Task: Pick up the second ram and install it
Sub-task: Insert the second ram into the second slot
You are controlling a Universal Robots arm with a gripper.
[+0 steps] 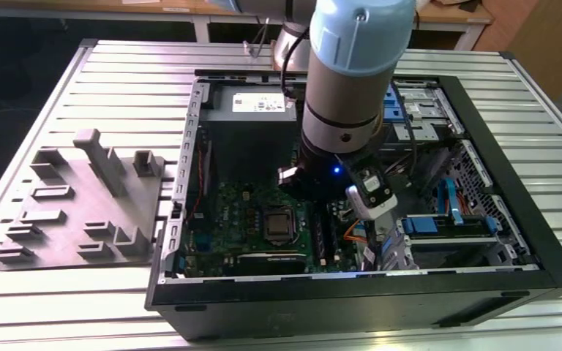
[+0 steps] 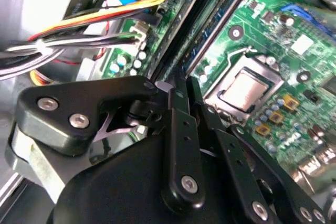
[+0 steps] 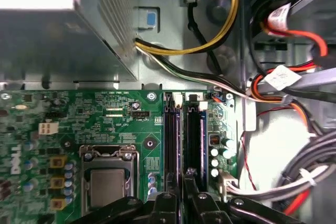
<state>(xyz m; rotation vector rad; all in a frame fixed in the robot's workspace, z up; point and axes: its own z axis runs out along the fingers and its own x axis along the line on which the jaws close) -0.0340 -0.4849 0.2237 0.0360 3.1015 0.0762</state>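
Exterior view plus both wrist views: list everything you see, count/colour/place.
table: one, silver slatted metal, under everything
computer case: one, black, open, on the table
tray: one, grey plastic, at the exterior view's left of the case
motherboard: one, green, in the case
CPU socket: one, silver, on the motherboard
memory slots: several, long black, beside the socket
power supply: one, grey, far end of the case
cables: bundle, mixed colours, beside the board
arm: one, pale blue, over the case
gripper: one, black, at the memory slots
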